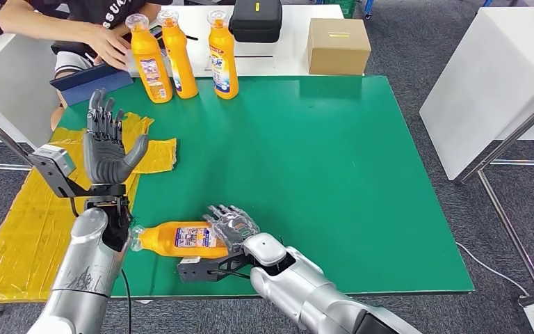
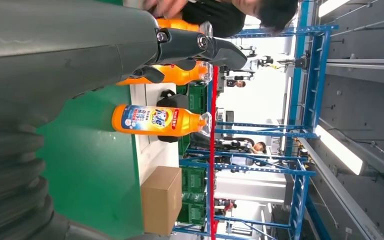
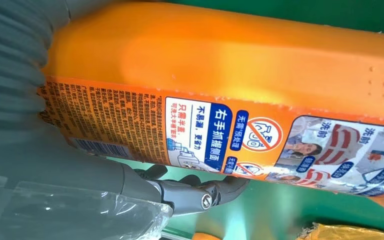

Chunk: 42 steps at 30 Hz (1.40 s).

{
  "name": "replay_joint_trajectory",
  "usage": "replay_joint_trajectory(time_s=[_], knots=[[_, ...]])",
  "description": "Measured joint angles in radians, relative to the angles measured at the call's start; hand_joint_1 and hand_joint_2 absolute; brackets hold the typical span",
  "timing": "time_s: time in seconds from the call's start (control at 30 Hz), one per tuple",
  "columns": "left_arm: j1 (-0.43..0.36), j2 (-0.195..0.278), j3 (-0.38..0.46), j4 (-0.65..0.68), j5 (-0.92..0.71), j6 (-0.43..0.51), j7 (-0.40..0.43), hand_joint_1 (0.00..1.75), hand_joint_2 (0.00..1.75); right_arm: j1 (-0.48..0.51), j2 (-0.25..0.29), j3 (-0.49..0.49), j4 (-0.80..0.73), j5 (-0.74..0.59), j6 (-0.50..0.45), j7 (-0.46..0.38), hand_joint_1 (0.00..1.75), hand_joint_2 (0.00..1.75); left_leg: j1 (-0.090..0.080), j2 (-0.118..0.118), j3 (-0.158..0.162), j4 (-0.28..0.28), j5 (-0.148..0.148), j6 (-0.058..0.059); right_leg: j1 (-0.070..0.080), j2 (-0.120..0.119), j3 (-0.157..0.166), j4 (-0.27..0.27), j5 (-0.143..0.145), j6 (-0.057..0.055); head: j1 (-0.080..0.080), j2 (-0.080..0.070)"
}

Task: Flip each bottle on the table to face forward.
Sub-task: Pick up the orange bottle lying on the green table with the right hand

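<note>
My right hand (image 1: 231, 227) rests on the lying bottle (image 1: 181, 239) near the front edge of the green mat (image 1: 320, 174), cap toward my left arm. Its back label faces up; in the wrist view I read "右手抓握侧面" on it (image 3: 220, 130). My left hand (image 1: 108, 142) is raised, fingers spread, holding nothing. Three upright bottles (image 1: 181, 56) stand at the far edge; one label (image 2: 152, 119) shows blue lettering, too small to read. A person's hand (image 1: 108, 45) rests beside them.

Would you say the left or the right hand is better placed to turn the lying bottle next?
The right hand, probably: it already rests on the lying bottle near the table's front edge, fingers open. The left hand is raised, open, apart from it.
</note>
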Motion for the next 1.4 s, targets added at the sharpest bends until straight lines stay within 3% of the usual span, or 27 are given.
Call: replay_joint_trajectory(time_s=[0.37,0.4,0.5,0.53,0.77,1.13,1.27,1.4], knots=[[-0.009,0.0,0.0,0.025,0.004,0.0,-0.002,0.0,1.75,-0.012,0.006,0.009,0.023,0.0,0.014,0.002,0.02,1.75,0.0,0.0,0.004,0.0,-0.001,-0.001,0.0,0.0,0.004,0.0,0.0,0.0,0.0,0.0],[-0.009,0.0,0.0,0.026,0.005,0.0,-0.002,0.0,1.75,-0.013,0.006,0.009,0.025,0.0,0.017,0.002,0.23,1.75,0.0,0.0,0.004,0.0,-0.001,-0.001,0.0,0.0,0.004,0.0,0.0,0.0,0.0,0.0],[-0.01,0.0,0.0,0.027,0.007,0.0,-0.003,0.0,1.75,-0.016,0.007,0.01,0.031,0.0,0.02,0.003,1.42,1.75,0.0,0.0,0.005,0.0,-0.001,-0.001,0.0,0.0,0.005,0.0,0.0,0.0,0.0,0.0],[-0.01,0.0,0.0,0.027,0.008,0.001,-0.004,0.0,1.75,-0.016,0.007,0.011,0.033,0.0,0.019,0.003,1.62,1.75,0.0,0.0,0.006,0.0,-0.001,-0.001,0.0,0.0,0.006,0.0,0.0,0.0,0.0,0.0],[-0.01,0.0,0.0,0.027,0.013,0.002,-0.006,0.0,1.75,-0.016,0.009,0.011,0.043,0.002,0.018,0.011,1.72,1.75,0.0,0.0,0.009,0.0,-0.002,-0.002,0.0,0.0,0.009,0.0,-0.001,-0.001,0.0,0.0],[-0.009,0.0,0.0,0.025,0.018,0.008,-0.002,0.0,1.75,-0.016,0.011,0.011,0.045,0.003,0.0,0.023,1.75,1.75,0.0,0.0,0.01,0.0,-0.002,-0.002,0.0,0.0,0.01,0.0,-0.001,-0.001,0.0,0.0],[-0.005,0.0,0.001,0.015,0.018,0.011,0.005,0.0,1.75,-0.008,0.01,0.008,0.044,-0.01,-0.055,0.029,1.75,1.75,0.0,0.0,0.01,0.0,-0.002,-0.002,0.0,0.0,0.01,0.0,-0.001,-0.001,0.0,0.0],[0.023,0.0,0.004,-0.018,0.018,0.022,0.01,0.0,1.75,0.009,-0.003,-0.031,0.037,-0.066,-0.19,0.026,1.75,1.75,0.0,0.0,0.009,0.0,-0.002,-0.002,0.0,0.0,0.01,0.0,-0.001,-0.001,0.0,0.0]])
